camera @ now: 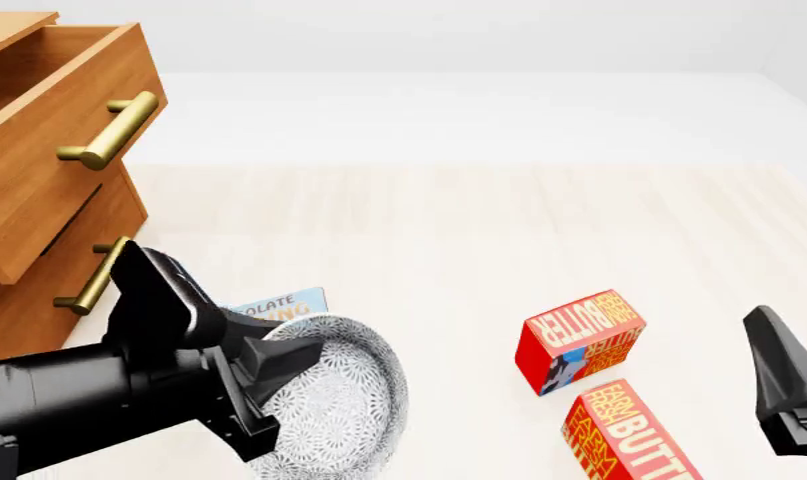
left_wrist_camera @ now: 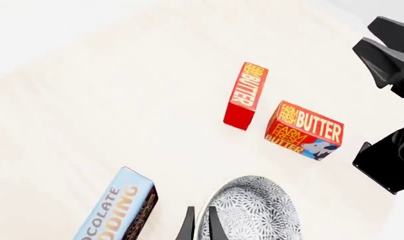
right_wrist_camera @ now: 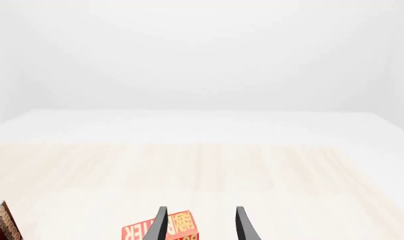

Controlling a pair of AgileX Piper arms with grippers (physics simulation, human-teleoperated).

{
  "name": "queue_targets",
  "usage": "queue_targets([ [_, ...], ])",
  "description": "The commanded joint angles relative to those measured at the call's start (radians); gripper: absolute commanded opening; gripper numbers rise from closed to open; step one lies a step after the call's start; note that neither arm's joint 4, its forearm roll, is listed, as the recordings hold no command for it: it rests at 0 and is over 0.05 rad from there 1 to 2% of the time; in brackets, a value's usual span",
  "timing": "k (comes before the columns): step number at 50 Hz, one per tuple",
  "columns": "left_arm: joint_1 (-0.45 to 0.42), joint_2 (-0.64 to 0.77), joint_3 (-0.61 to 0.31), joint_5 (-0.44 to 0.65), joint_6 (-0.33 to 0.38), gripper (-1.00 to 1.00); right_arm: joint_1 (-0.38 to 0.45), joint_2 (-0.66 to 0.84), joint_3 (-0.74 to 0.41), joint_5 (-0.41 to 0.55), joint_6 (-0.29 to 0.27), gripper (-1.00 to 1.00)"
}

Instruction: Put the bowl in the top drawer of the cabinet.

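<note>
The white bowl with the grey-black lacy pattern is held tilted at the table's near left. My left gripper is shut on its rim. In the left wrist view the two fingers pinch the edge of the bowl. The orange-brown cabinet stands at the left. Its top drawer is pulled out, with its brass handle facing the table. My right gripper is open with nothing in it, at the near right.
A blue chocolate pudding box lies just behind the bowl. Two red butter boxes stand at the near right, close to the right gripper. The lower drawer's handle is just left of the left arm.
</note>
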Motion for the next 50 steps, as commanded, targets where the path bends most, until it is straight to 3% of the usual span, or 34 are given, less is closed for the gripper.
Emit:
queue_targets([
  [1,0.023,-0.048,-0.067,0.066,0.056,-1.00,0.000,0.000,0.000,-0.002,-0.001,1.00],
  [5,-0.020,-0.044,-0.106,0.093,0.068,-1.00,0.002,0.000,0.000,-0.002,-0.001,1.00],
  [7,0.019,-0.067,-0.124,0.123,0.086,-1.00,0.001,0.000,0.000,-0.002,0.000,1.00],
  [12,0.025,-0.078,-0.185,0.181,0.119,-1.00,0.003,0.000,0.000,-0.003,0.000,1.00],
  [50,0.217,-0.161,-0.433,0.353,0.309,-1.00,0.005,0.000,0.000,-0.004,0.001,1.00],
])
